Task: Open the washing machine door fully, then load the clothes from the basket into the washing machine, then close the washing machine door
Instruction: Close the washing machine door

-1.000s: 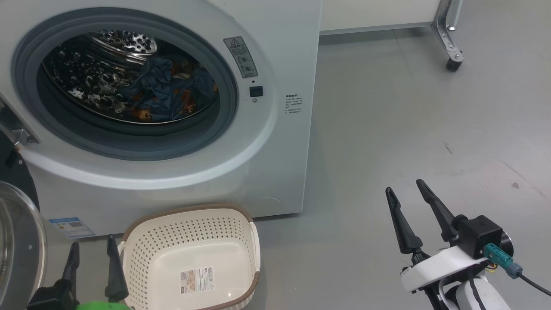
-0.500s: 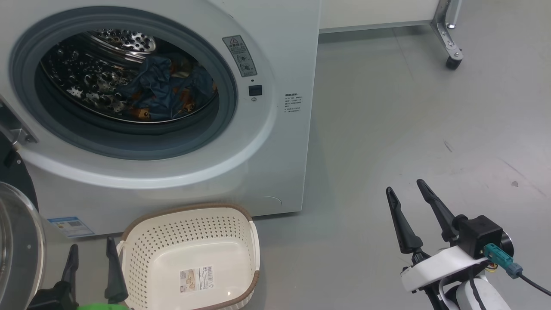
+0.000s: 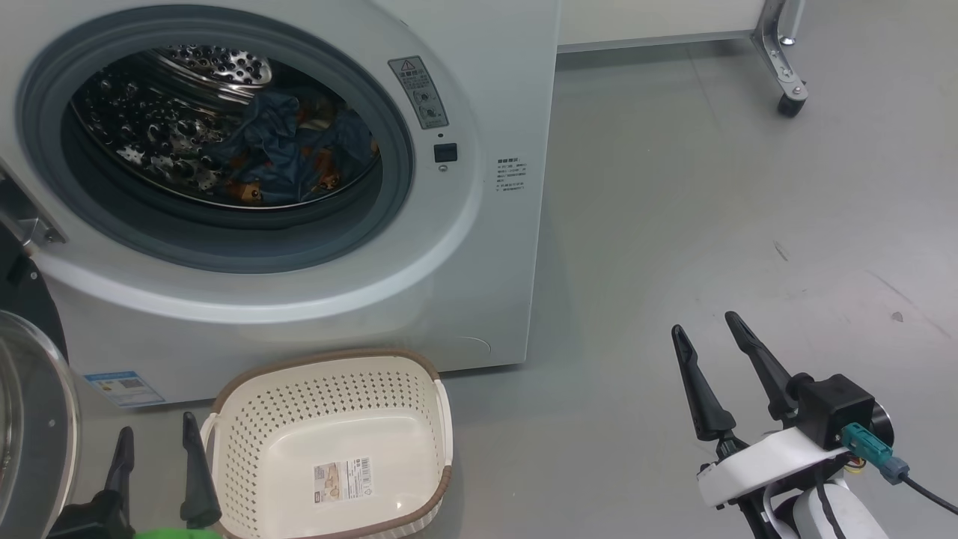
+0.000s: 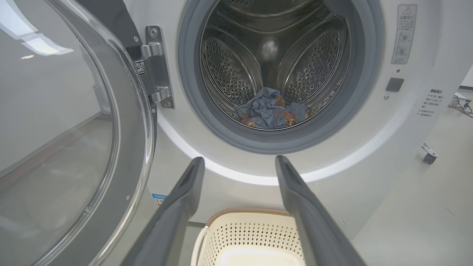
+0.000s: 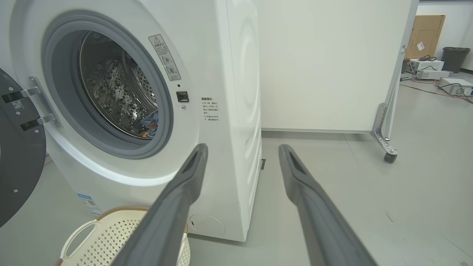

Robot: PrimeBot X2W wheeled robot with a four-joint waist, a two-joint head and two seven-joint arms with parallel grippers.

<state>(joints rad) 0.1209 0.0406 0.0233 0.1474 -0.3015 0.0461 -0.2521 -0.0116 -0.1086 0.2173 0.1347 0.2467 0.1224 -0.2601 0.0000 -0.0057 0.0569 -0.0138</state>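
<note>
Crumpled blue cartoon-print clothes (image 3: 288,153) in the washing machine (image 3: 479,284) drum, door (image 4: 74,166) open, basket (image 3: 329,389) at its foot; left gripper (image 3: 156,424), right gripper (image 3: 703,322) both wide, empty.

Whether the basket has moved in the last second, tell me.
No. The basket keeps its place against the washing machine front. Both slid slightly up the head view together, so the camera moved, not the basket.

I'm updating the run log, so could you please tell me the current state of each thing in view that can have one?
washing machine door: swung wide open on its hinges.
clothes: bundled inside the washing machine.
basket: empty, upright on the floor in front of the machine.
left gripper: fingers open, holding nothing.
right gripper: fingers open, holding nothing.
</note>
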